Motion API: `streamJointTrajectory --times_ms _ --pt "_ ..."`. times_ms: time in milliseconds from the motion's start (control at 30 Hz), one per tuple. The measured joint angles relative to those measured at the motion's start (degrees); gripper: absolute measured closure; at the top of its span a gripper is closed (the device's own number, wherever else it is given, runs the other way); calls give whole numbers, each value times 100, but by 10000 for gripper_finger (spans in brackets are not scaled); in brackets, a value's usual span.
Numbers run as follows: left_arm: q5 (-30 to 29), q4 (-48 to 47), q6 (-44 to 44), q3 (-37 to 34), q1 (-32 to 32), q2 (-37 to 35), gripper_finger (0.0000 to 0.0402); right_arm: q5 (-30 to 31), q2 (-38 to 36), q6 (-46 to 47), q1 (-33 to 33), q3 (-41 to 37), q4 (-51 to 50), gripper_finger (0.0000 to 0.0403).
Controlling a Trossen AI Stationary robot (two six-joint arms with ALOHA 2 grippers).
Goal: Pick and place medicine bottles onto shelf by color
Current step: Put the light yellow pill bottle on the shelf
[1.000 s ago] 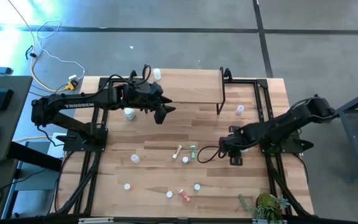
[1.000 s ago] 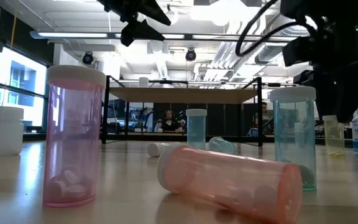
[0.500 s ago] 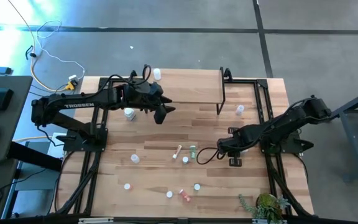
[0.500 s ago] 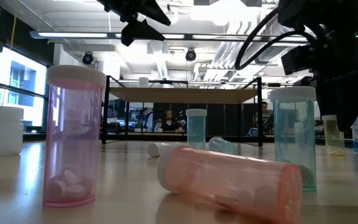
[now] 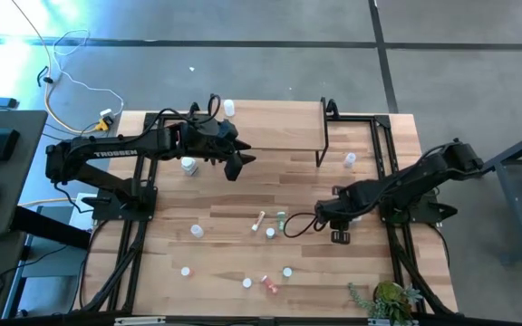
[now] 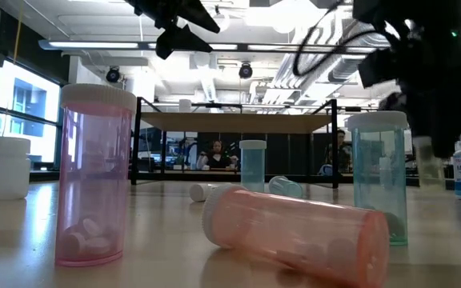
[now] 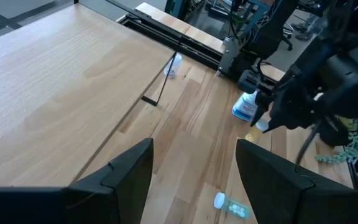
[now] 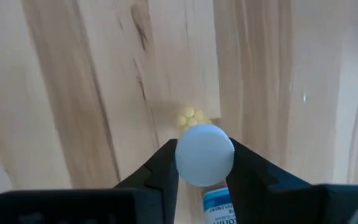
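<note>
High view: the right tool [image 5: 333,217] is being held low over the bench [image 5: 243,181], right of the loose bottles at its middle. The left tool [image 5: 236,164] is being held parked near the shelf [image 5: 279,127], its fingers apart and gripping nothing.

Low view: a pale yellowish vial [image 6: 427,160] is being carried under the right arm, apparently clear of the bench. A pink bottle [image 6: 94,176] and a green bottle [image 6: 378,176] are standing upright nearby; a second pink one [image 6: 294,232] is lying on its side.

Left wrist view: the bare shelf top is being shown, with the right arm beyond it.

Right wrist view: the right tool [image 8: 204,165] is being kept clamped on the white-capped vial [image 8: 204,155], just below the cap.

Judgement: the lift should be kept vertical until neighbouring bottles are cleared, since a grip this near the cap may be allowing the vial to pivot. The transfer should be made slowly, and the yellow zone of the shelf should be chosen.
</note>
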Motion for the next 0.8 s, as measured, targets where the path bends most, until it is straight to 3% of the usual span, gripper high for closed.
streamJointTrajectory --times_ms 333,800 --pt "-1 0 2 0 0 0 184 129 0 -315 -569 1135 -737 308" --pt "-1 -2 0 0 1 0 184 318 0 -1507 -2066 2811 -1448 308"
